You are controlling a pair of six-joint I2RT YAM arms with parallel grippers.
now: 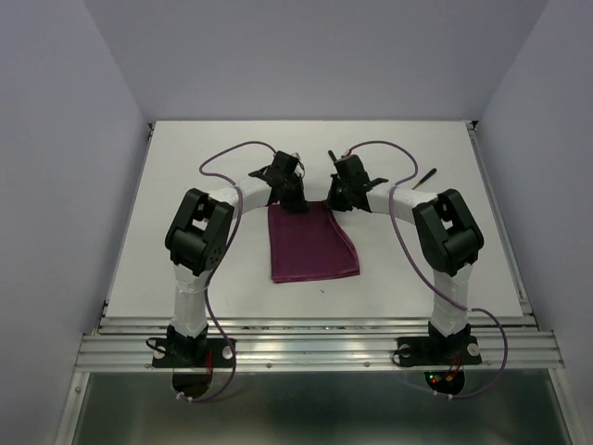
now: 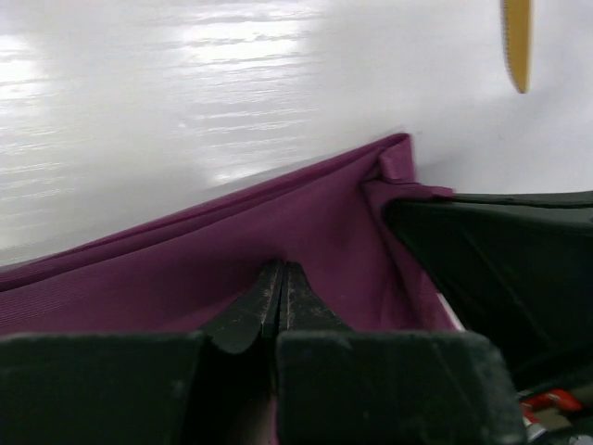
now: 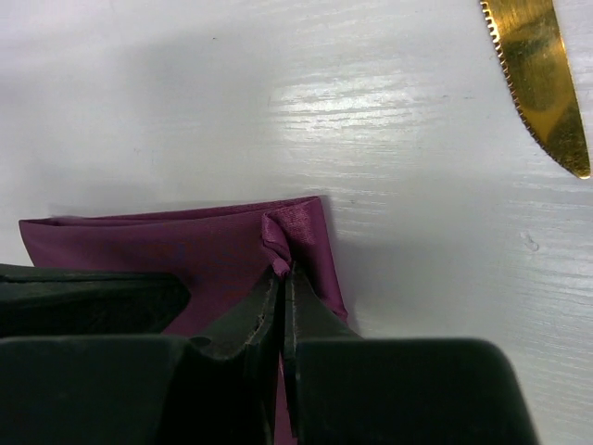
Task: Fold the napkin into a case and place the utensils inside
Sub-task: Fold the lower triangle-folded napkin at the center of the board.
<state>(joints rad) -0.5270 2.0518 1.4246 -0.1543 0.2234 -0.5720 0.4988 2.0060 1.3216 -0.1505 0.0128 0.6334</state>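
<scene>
Left tool (image 2: 281,271) closed above napkin, right tool (image 3: 285,274) pinching napkin (image 1: 310,246) | table (image 1: 185,185) white | walls (image 1: 56,139) lavender

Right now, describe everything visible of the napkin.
The napkin is a plain magenta-purple cloth, slightly shiny, lying as a rough rectangle on the white table. Its far edge shows stacked layers, so it looks folded. The left gripper is shut above the cloth and the right gripper is shut on that edge, puckering a corner.
</scene>
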